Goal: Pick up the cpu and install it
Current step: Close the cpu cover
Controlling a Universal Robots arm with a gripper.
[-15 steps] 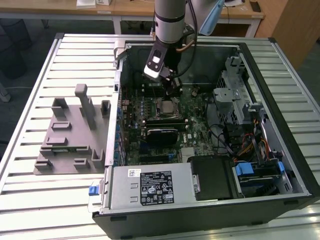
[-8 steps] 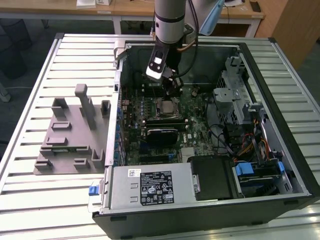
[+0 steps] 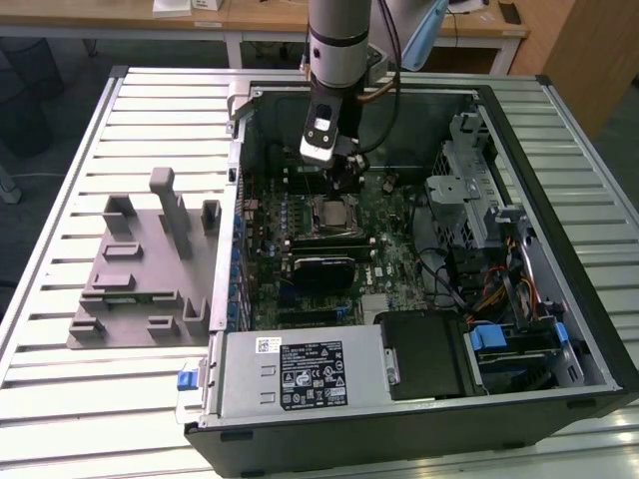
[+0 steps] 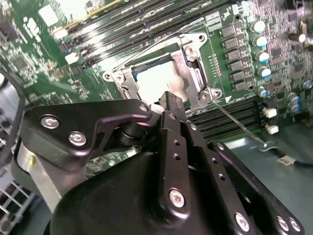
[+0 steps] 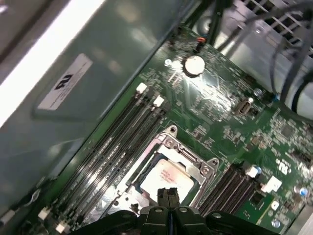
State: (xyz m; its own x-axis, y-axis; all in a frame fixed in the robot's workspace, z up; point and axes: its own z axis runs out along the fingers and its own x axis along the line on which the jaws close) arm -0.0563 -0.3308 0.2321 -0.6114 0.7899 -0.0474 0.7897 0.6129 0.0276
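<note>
The cpu lies flat in the motherboard socket, its silvery top showing through the metal socket frame. In the second wrist view the cpu is bright, and my black fingertips hang just over its near edge. My gripper is shut, its fingers pressed together with nothing between them. In the exterior view the gripper hangs inside the open computer case, just above the cpu. I cannot tell whether the fingertips touch it.
A thin wire lever runs out from the socket corner. Memory slots lie beside the socket. A black card, drive cages and cables crowd the case. A grey fixture stands on the slatted table at the exterior view's left.
</note>
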